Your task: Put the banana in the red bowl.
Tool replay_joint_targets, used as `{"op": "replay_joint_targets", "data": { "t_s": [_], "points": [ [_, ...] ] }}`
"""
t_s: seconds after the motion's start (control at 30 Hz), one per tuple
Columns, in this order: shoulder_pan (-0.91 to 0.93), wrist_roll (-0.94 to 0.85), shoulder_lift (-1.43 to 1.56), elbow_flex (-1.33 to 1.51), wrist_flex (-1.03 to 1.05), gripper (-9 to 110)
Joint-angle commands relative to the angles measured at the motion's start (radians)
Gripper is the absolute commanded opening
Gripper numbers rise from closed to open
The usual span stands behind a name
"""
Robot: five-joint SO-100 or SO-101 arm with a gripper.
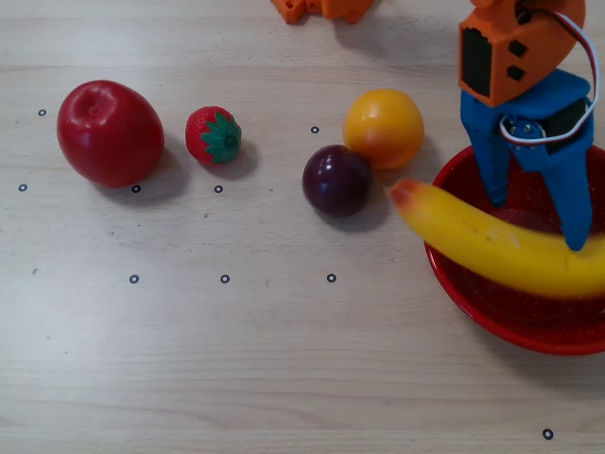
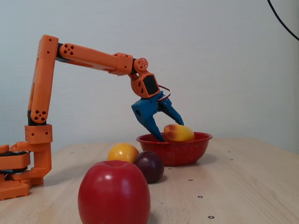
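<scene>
The yellow banana lies across the red bowl at the right edge of the overhead view. Its reddish tip sticks out over the bowl's left rim and its other end runs out of frame. My gripper has blue fingers; it is open and stands just over the banana, one fingertip behind it and one over its middle. In the fixed view the banana rests in the bowl, and the open gripper reaches down to it from the left.
A dark purple plum and a round orange fruit sit just left of the bowl. A strawberry and a red apple lie farther left. The arm's base stands at the left of the fixed view.
</scene>
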Motion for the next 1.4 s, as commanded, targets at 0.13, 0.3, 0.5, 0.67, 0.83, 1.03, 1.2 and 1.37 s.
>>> {"op": "replay_joint_targets", "data": {
  "t_s": [0.13, 0.3, 0.5, 0.67, 0.83, 1.03, 1.2, 1.37],
  "points": [
    [-0.011, -0.034, 0.189, -0.11, 0.046, 13],
    [-0.048, -0.052, 0.265, -0.141, 0.098, 0],
    [-0.117, -0.06, 0.436, -0.038, 0.114, 0],
    [-0.199, -0.11, 0.594, 0.083, 0.14, 0],
    [-0.302, -0.166, 0.724, 0.215, 0.167, 0],
    [-0.4, -0.124, 0.976, 0.512, 0.095, 0],
    [-0.456, -0.141, 1.104, 0.712, 0.049, 0],
    [-0.459, -0.118, 1.312, 0.969, -0.025, 0]
  ]
}}
